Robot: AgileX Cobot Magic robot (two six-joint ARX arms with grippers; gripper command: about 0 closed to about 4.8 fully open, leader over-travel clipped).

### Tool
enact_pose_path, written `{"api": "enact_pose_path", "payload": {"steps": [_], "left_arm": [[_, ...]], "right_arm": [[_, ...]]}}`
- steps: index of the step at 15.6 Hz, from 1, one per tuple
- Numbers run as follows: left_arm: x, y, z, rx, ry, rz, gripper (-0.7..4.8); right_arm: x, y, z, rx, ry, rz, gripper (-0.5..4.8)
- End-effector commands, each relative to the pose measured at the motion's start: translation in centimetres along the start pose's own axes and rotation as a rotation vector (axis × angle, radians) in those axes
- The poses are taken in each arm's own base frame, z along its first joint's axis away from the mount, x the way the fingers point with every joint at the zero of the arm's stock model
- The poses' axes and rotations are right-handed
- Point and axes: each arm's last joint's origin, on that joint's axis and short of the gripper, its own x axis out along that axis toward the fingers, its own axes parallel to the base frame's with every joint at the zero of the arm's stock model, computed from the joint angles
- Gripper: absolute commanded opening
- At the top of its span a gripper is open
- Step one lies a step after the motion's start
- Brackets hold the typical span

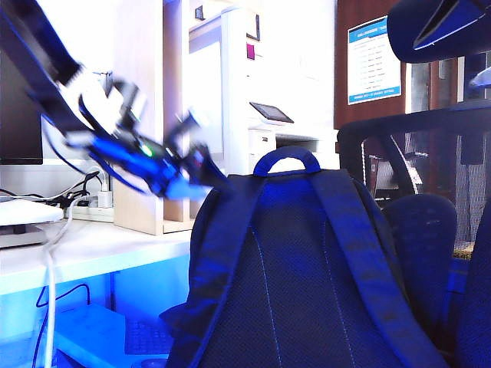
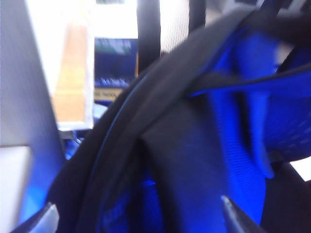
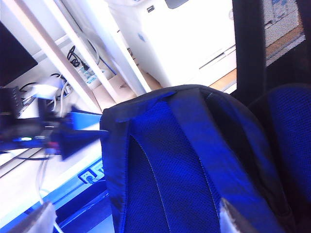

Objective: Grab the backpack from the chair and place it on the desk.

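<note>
One desk (image 1: 100,249), long and white, is stretching along the left of the exterior view, with one pale wooden divider (image 1: 142,115) standing upright on it and a tangle of cables (image 1: 54,201) lying beside a dark monitor (image 1: 19,107) at the far left. One white printer (image 1: 253,100) is standing behind the divider, and one blue poster (image 1: 374,60) is hanging on the brown wall past it.

One chair (image 1: 430,215), dark mesh with a black frame and a headrest at the top right, is sitting on the right. One backpack (image 1: 291,268), dark navy with a mesh back panel, is resting upright on the chair and filling the lower middle of the view. Its two wide shoulder straps (image 1: 349,230) are running down from the top, and its one blue loop handle (image 1: 286,159) is standing up at the crest.

Two grippers are working here. The left gripper (image 1: 196,165), blurred, is reaching in from the upper left, over the desk edge and close against the backpack's upper left shoulder; in the left wrist view its fingers (image 2: 233,213) are spread wide apart with the backpack's dark fabric (image 2: 160,145) between them, and whether they are touching it cannot be told. The right gripper (image 3: 136,218) is hanging above and near the backpack (image 3: 184,165), its fingers (image 3: 228,213) also wide apart and gripping nothing; it is not visible in the exterior view. The backpack is blocking most of the chair's seat and part of its backrest.
</note>
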Motion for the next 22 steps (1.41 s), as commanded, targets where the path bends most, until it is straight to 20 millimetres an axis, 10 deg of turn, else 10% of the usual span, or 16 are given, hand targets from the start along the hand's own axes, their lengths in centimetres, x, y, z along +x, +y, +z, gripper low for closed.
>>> {"api": "enact_pose_path", "payload": {"steps": [1,2,3,9,14,22], "left_arm": [[1.8,0.0,0.2,0.006,-0.006,-0.079,2.67],[1.8,-0.1,0.3,0.009,-0.014,-0.085,0.11],[1.8,-0.1,0.7,0.031,-0.048,-0.115,-0.09],[-2.8,-2.7,8.0,0.145,-0.189,-0.106,-0.06],[-14.3,-9.7,19.2,0.335,-0.443,0.229,-0.06],[-29.5,-17.9,24.2,0.601,-0.573,0.999,-0.06]], "right_arm": [[-0.1,0.2,0.4,-0.008,-0.021,0.018,4.33],[-0.1,0.2,0.4,-0.007,-0.019,0.017,4.33],[-0.1,0.2,0.4,-0.006,-0.015,0.015,4.33],[-0.1,-0.1,-0.3,0.012,0.055,-0.013,4.32],[-1.5,1.2,1.1,-0.026,-0.059,0.132,4.33],[-3.4,3.0,1.8,0.052,0.05,0.507,4.33]]}}
